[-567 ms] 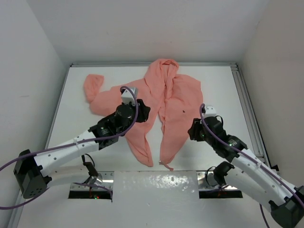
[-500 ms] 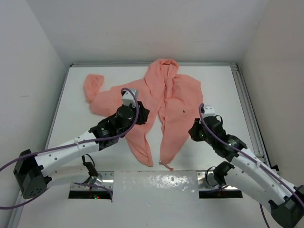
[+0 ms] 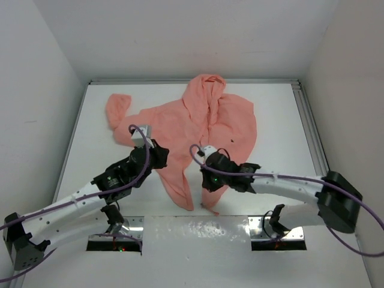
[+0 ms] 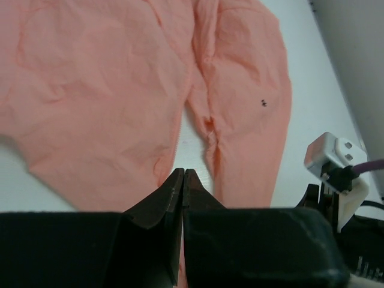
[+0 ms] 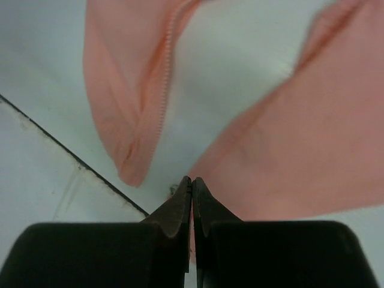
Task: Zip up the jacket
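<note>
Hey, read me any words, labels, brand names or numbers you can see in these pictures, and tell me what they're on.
No readable text in any view.
The jacket carries one tiny dark mark on a front panel; it is too small to tell whether it is a logo or lettering.

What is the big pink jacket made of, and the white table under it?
The salmon-pink hooded jacket looks like thin matte cloth: it lies flat with fine crinkles and soft folds. The white table looks hard and smooth, its surface flat and even; laminate or painted board, I cannot tell.
</note>
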